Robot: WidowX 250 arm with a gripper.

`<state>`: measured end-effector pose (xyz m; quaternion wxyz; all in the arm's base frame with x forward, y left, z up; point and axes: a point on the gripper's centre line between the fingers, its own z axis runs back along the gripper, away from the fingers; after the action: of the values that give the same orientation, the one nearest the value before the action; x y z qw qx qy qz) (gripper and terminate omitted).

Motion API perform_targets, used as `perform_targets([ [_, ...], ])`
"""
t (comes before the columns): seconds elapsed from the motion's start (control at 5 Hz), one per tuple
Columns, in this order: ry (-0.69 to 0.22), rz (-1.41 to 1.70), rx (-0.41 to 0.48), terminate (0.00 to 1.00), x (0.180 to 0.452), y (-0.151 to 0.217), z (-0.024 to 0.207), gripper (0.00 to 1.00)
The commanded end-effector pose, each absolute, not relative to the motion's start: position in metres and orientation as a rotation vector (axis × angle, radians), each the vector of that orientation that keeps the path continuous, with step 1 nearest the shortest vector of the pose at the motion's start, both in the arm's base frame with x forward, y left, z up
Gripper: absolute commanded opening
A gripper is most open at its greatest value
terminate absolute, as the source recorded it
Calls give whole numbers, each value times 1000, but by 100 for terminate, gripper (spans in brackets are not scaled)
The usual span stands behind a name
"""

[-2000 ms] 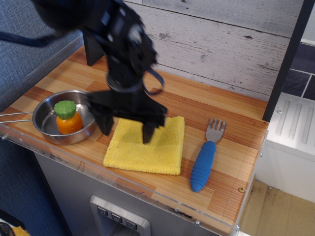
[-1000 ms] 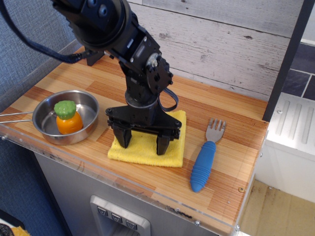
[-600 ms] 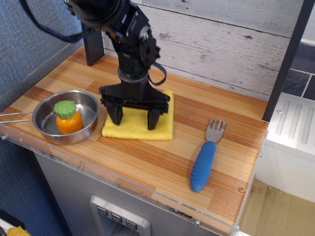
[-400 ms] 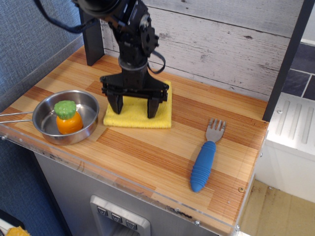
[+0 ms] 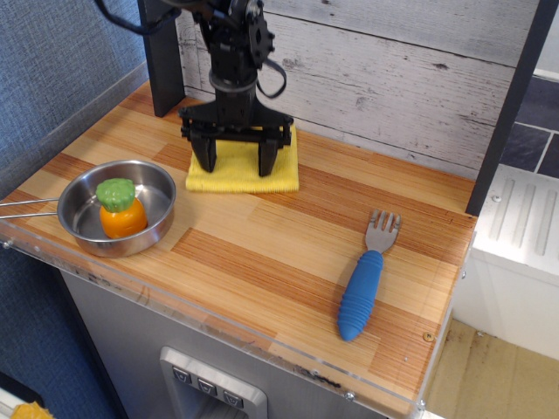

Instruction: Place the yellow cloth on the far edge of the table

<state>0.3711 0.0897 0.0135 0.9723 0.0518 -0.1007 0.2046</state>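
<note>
The yellow cloth (image 5: 239, 181) lies flat on the wood-plank table (image 5: 288, 253), near its far edge and close to the whitewashed plank wall. My black gripper (image 5: 234, 165) stands upright over the cloth with its two fingers (image 5: 267, 162) spread wide. Both fingertips rest on or just above the cloth's front half; I cannot tell whether they touch it. The gripper is open and holds nothing between its fingers. The arm hides the cloth's rear middle.
A steel bowl (image 5: 160, 183) with an orange and green toy carrot (image 5: 120, 209) sits at the front left. A blue-handled fork (image 5: 362, 284) lies at the front right. A black post (image 5: 162, 61) stands at the back left. A clear rim runs along the front edge.
The cloth has slid from the front middle of the table back toward the wall, with the spread gripper travelling along on top of it. Bowl and fork have not moved.
</note>
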Motion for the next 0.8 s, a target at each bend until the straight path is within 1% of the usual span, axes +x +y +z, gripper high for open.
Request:
perform_targets([
  [0.0, -254, 484, 135, 0, 401, 133, 33, 100],
  [0.2, -256, 476, 152, 0, 404, 139, 39, 100],
  [0.4, -273, 469, 160, 0, 402, 141, 49, 100],
  [0.6, -282, 465, 148, 0, 397, 137, 56, 100],
])
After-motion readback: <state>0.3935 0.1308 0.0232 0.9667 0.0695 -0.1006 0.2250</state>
